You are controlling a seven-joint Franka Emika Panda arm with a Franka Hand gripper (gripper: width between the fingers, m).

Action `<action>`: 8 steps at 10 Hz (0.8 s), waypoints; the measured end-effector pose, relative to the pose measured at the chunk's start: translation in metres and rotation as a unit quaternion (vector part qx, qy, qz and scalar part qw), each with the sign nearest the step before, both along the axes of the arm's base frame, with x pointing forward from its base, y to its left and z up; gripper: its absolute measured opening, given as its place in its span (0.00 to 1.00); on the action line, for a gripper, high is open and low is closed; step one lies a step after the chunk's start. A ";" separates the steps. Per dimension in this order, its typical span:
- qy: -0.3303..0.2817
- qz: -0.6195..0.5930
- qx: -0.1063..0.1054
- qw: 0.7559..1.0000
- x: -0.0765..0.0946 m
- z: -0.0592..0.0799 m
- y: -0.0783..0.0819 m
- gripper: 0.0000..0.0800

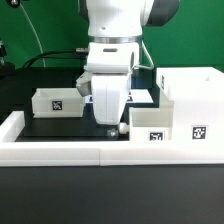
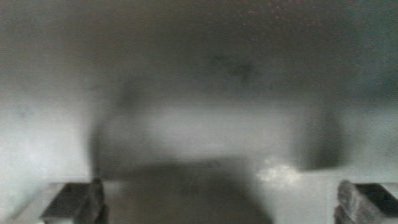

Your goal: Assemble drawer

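The big box housing (image 1: pixel 190 100) stands at the exterior view's right, with a tag on its front. One small tray (image 1: pixel 150 124) sits just left of it, tag facing the camera. The second small tray (image 1: pixel 57 100) sits at the exterior view's left. My gripper (image 1: pixel 107 122) hangs low over the black table, close beside the first tray and between the two trays. The wrist view is very blurred. It shows only my two fingers (image 2: pixel 75 202) far apart at the picture's edge, a dark gap between them and a pale surface close ahead. The gripper (image 2: pixel 219 205) is open and holds nothing.
The long low white border wall (image 1: pixel 90 152) runs along the front and turns back at the exterior view's left (image 1: pixel 10 126). A flat white board (image 1: pixel 146 97) lies behind the gripper. Cables hang at the back left.
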State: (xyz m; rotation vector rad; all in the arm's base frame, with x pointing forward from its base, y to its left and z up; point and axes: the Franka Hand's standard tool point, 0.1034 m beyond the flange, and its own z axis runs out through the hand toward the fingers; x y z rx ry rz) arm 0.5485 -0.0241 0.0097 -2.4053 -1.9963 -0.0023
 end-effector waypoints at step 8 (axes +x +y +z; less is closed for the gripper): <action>0.017 0.053 -0.006 0.998 0.029 0.015 0.005 0.81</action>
